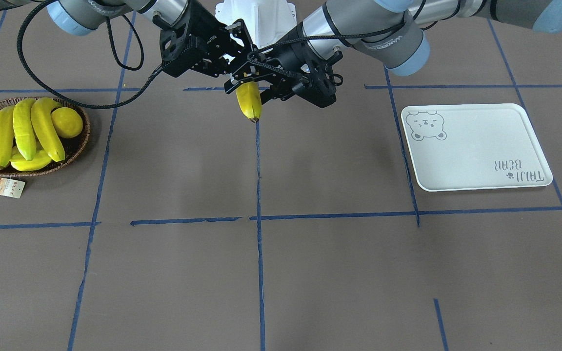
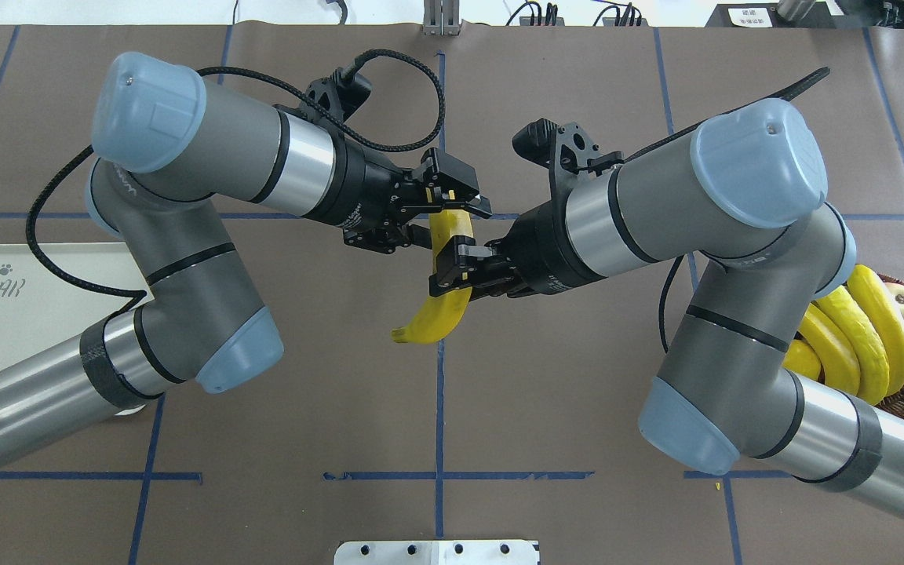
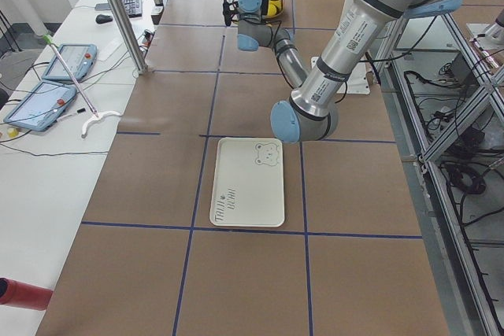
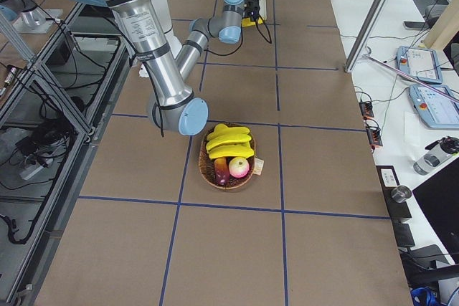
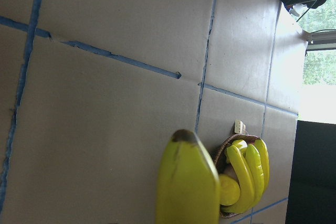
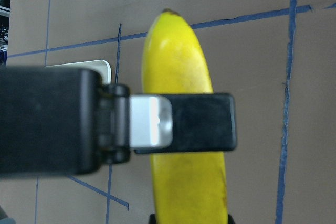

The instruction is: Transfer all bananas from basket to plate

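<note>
Between the claws hung a banana, left gripper still open and closing, right gripper clamped on it; the basket lay well beyond the right one, the plate well beyond the left.

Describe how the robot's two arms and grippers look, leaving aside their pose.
Both the left arm and right arm are grey tubes with pale blue joint caps and silver wrist bands. A black braided cable loops to each wrist. The left gripper and right gripper are black, boxy and two-fingered.
</note>
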Controlling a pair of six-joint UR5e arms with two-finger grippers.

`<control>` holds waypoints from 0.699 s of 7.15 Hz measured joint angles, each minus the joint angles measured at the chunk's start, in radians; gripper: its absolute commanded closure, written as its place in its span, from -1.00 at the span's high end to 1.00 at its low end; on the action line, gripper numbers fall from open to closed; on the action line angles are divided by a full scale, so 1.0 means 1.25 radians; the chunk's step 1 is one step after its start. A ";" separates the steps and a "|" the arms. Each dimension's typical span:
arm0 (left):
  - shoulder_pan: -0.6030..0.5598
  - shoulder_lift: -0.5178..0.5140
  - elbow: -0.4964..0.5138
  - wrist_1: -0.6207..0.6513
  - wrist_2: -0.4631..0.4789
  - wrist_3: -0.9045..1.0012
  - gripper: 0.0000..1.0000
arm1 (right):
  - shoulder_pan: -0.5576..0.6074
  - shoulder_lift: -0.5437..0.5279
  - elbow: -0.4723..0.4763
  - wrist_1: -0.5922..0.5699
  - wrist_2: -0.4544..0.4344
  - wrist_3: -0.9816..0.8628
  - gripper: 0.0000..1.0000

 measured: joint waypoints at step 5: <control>0.001 0.005 -0.001 0.000 -0.001 -0.013 -1.00 | 0.001 0.000 0.003 0.000 -0.001 0.017 1.00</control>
